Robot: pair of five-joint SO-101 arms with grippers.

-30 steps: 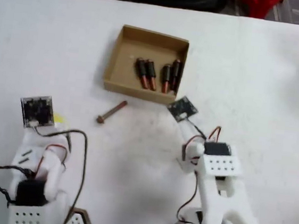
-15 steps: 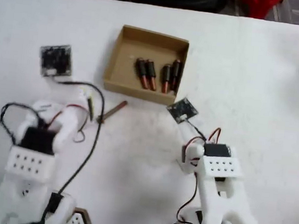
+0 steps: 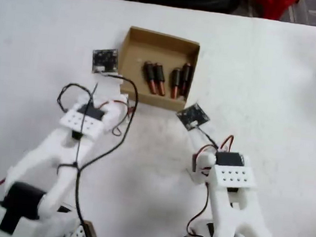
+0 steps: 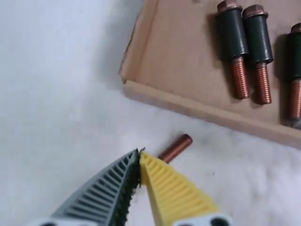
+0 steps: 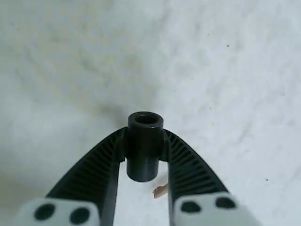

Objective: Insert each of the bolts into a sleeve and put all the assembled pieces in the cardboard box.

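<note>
Table (image 3: 272,108) w/ cardboard box (image 3: 120,63) toward its far edge, four assembled pcs (image 3: 152,78) inside; right pincer (image 5: 144,136) clamped on the last sleeve (image 5: 143,157), upright, bore up; left pincer (image 4: 139,157) closed on nothing (tips together); loose bolt (image 4: 176,147) pokes out from under its yellow finger, lying flat btw tips and box's near wall, long axis slanting toward that wall; left pincer is far nearer.

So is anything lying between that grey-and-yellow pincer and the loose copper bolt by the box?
Nothing visible does. The left pincer, tips closed, sits right at the bolt on the table; the cardboard box lies beyond the bolt, not between them.
</note>
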